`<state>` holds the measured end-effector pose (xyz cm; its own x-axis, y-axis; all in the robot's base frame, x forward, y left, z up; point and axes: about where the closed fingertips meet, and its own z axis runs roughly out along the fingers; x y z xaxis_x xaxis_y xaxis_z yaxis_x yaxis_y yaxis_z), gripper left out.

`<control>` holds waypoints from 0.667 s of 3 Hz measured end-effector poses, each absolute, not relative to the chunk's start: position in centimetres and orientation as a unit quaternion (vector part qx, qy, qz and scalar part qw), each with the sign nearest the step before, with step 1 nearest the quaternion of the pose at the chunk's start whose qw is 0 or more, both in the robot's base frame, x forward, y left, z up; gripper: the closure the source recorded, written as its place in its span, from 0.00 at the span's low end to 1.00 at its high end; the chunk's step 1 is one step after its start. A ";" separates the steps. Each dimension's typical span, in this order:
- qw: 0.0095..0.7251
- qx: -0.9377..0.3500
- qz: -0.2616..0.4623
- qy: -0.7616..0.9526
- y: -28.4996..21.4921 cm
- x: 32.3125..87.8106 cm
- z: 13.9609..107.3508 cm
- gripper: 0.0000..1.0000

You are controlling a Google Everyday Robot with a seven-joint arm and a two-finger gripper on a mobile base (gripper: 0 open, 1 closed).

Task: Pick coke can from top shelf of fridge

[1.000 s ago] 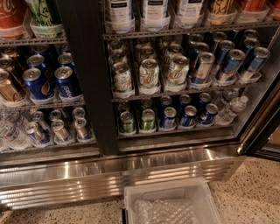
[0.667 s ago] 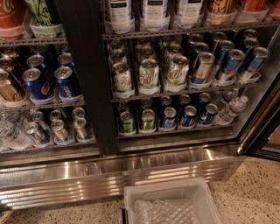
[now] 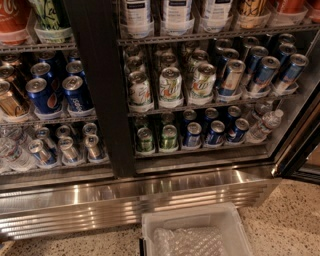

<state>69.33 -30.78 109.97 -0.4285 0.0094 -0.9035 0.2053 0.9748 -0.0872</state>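
bin: white bin [image 3: 190, 212] at the bottom edge, on the speckled floor [image 3: 292, 220]; holds crinkled clear plastic wrap [image 3: 187, 242]
base: ribbed steel base [image 3: 125, 200] runs across the fridge [image 3: 95, 60] front; black centre post [image 3: 112, 130] splits the racks left and right
lower rack, right: green cans [image 3: 169, 136] at the left end; dark blue cans [image 3: 215, 131] beside them; one water bottle [image 3: 265, 125] tilted at the right end
lower rack, left: silver cans [image 3: 67, 147] in rows; clear bottles [image 3: 12, 152] at the left edge
middle rack, right: green-white cans [image 3: 170, 85] in clear trays; blue-silver cans [image 3: 262, 70] towards the right edge
middle rack, left: blue cans [image 3: 42, 95]; a gold can [image 3: 10, 100] at the left edge
top shelf [image 3: 210, 36]: white bottles [image 3: 175, 12] right of the post; amber containers [image 3: 252, 10] further right; only their lower parts show
coke can [image 3: 12, 17]: red, in a clear tray at the top-left corner, on the top shelf left of the post; a green-white can [image 3: 50, 17] stands just beside it
gripper: out of the camera view; cannot tell how the jaws stand
vs 0.7 s ago: same framing; every can, bottle and the bin sit where they did
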 end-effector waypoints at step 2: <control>0.528 0.061 -0.096 0.842 -30.9 68.0 110.6 1.00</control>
<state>68.03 -30.85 110.64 -0.4357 0.0008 -0.9001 0.2041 0.9740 -0.0980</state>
